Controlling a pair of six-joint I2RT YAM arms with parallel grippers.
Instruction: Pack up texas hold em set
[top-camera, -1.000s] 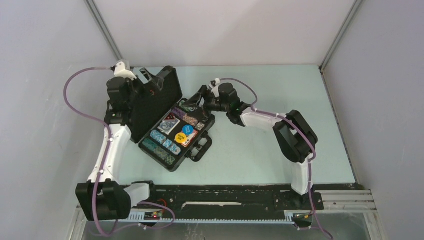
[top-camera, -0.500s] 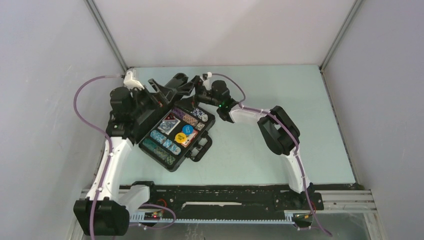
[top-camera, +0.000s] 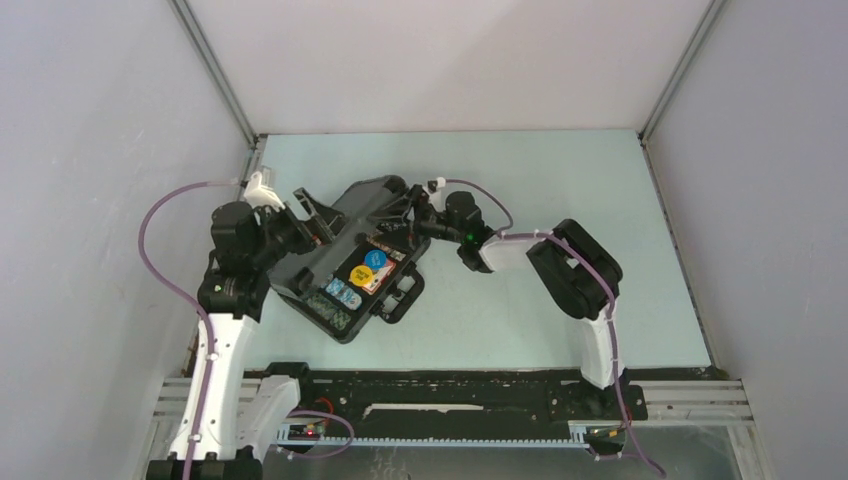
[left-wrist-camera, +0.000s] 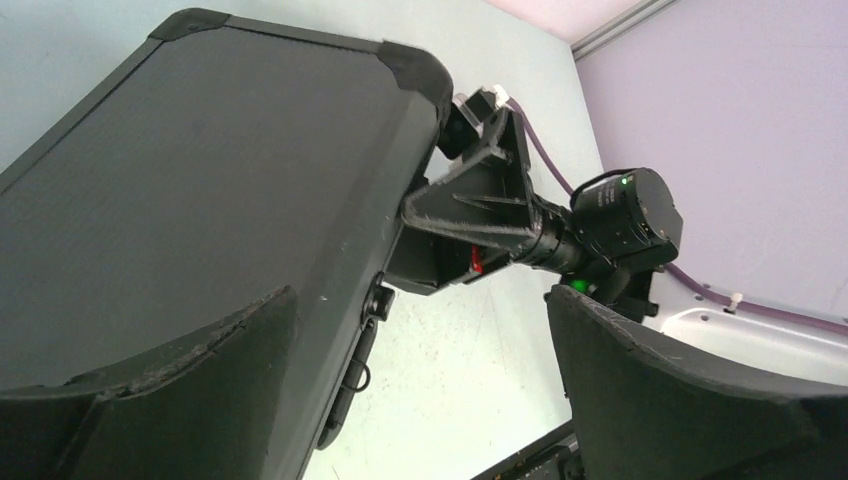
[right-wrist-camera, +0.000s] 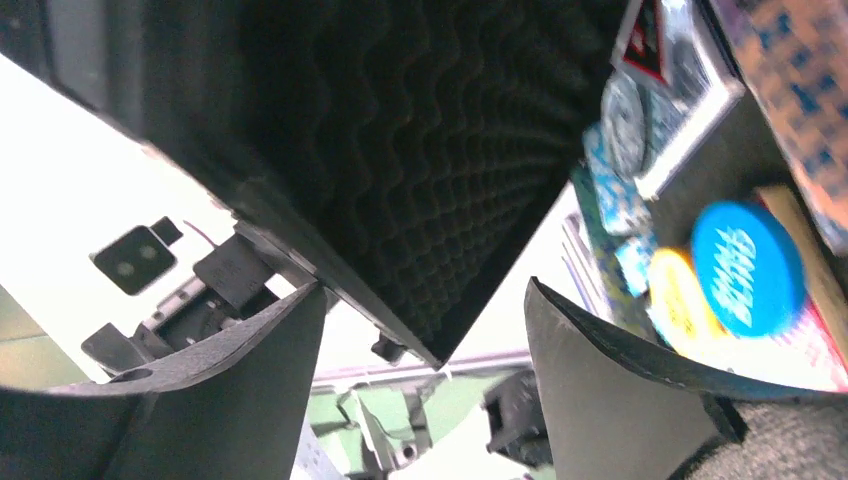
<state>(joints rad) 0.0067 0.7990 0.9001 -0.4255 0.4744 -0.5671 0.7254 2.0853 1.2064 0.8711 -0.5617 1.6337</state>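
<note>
The briefcase (top-camera: 345, 305) lies left of centre on the table (top-camera: 560, 180), turned at an angle, its handle (top-camera: 400, 295) toward you. The lid (top-camera: 368, 198) hangs tilted partway over the base. Under its edge you can see the blue disc (top-camera: 375, 258), the yellow disc (top-camera: 360, 272) and rows of poker chips (top-camera: 335, 295) in their slots.

Treat the shell as stiff and smooth. It probably won't flex, but it may slide under a finger, and the light base could skate on the table. The foam lining (right-wrist-camera: 420, 150) should give softly and hold the pieces down. The chips look loose, so a slammed lid may jolt them.

Your right gripper (top-camera: 405, 212) is at the lid's right edge, its fingers (right-wrist-camera: 250, 380) spread wide with the edge running between them and nothing pinched. Your left gripper (top-camera: 312, 215) sits at the lid's far left side, also spread apart, over the outer face.

Press on that flat outer face near the free edge rather than squeezing the rim.
</note>
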